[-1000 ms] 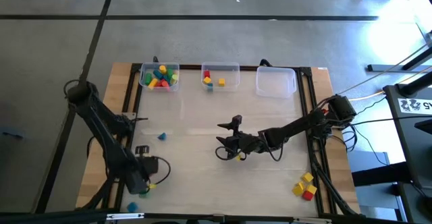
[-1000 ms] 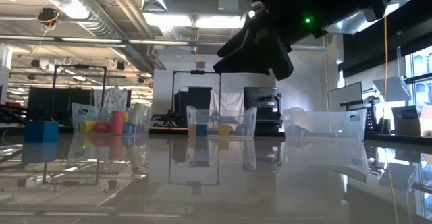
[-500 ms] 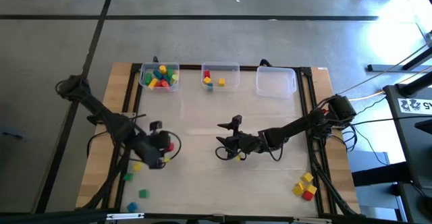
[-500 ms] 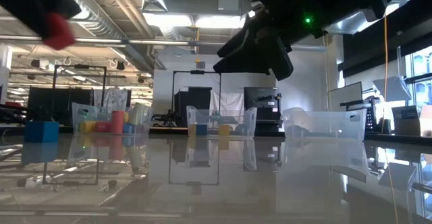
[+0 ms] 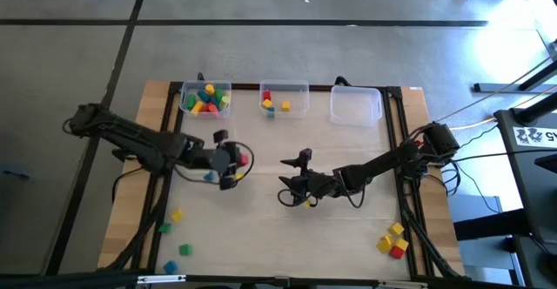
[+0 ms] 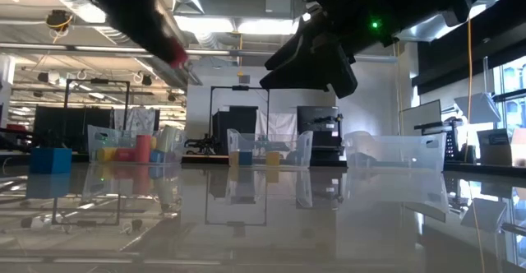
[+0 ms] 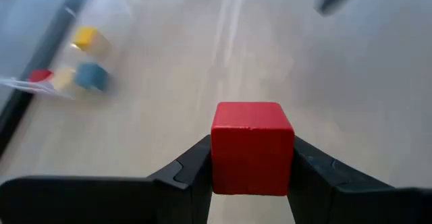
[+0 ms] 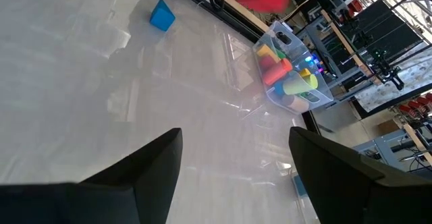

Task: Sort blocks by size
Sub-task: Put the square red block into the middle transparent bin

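A red cube (image 7: 252, 146) is off the table between the fingers of my left gripper (image 5: 242, 160), left of the table's middle. It also shows as a red smear high in the low view (image 6: 176, 53). My right gripper (image 5: 292, 181) hovers open near the table's middle with nothing between its fingers (image 8: 233, 163); the small yellow bit just by it is a tag on its cable. A blue block (image 5: 209, 177) rests on the table beside my left arm. Further blocks lie at the near left (image 5: 177, 214) and the near right (image 5: 393, 241). My left gripper pinches the red cube by two opposite side faces (image 7: 219, 158), one finger on each. The fingers slant downward toward the table's right side. The cube is lifted clear of the table, its top face level, and it juts out beyond the fingertips.
Three clear bins stand along the far edge: the left one (image 5: 205, 98) with several coloured blocks, the middle one (image 5: 285, 98) with a few small ones, and the right one (image 5: 355, 106) showing none. Bare tabletop lies between the grippers and the bins.
My left gripper has swung from the near left corner up and toward the far edge and the table's middle, carrying the red cube clear of the table and turning as it went. My right arm has kept still.
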